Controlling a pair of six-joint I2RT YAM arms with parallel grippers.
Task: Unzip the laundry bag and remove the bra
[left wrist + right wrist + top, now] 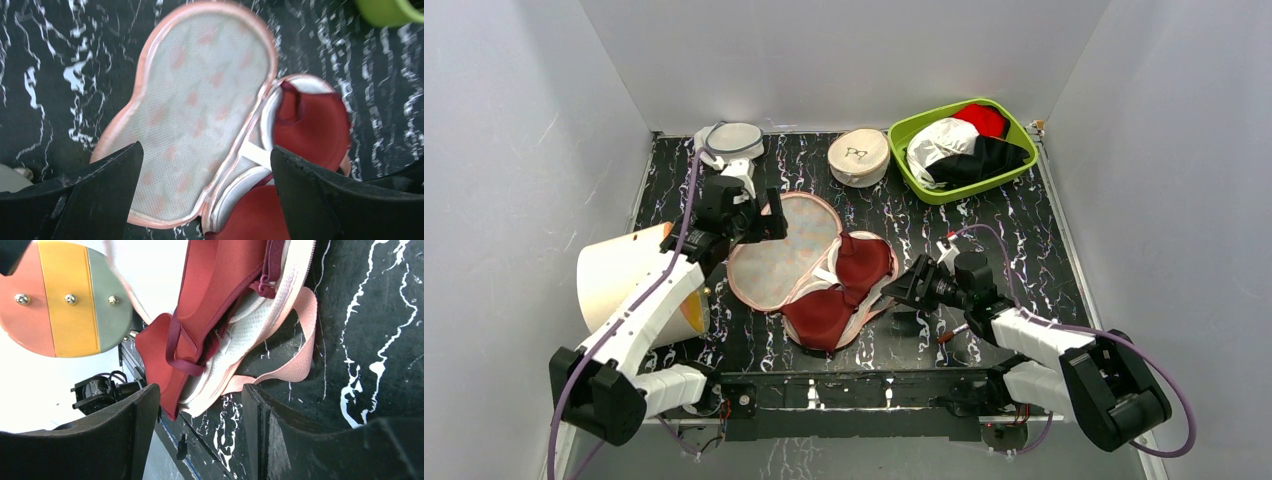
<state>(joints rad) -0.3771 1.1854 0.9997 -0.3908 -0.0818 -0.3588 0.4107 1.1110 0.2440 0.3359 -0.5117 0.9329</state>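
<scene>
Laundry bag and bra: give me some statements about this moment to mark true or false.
1. The laundry bag lies unzipped, with its lid folded open. True.
2. The bra sits in the green bin. False: it lies in the bag's open half.
3. The left fingers are open and hold nothing. True.
4. The right fingers are shut on a bra strap. False: they are open and empty, beside the bag's edge.
5. The green bin is empty. False: it holds white, red and black garments.
</scene>
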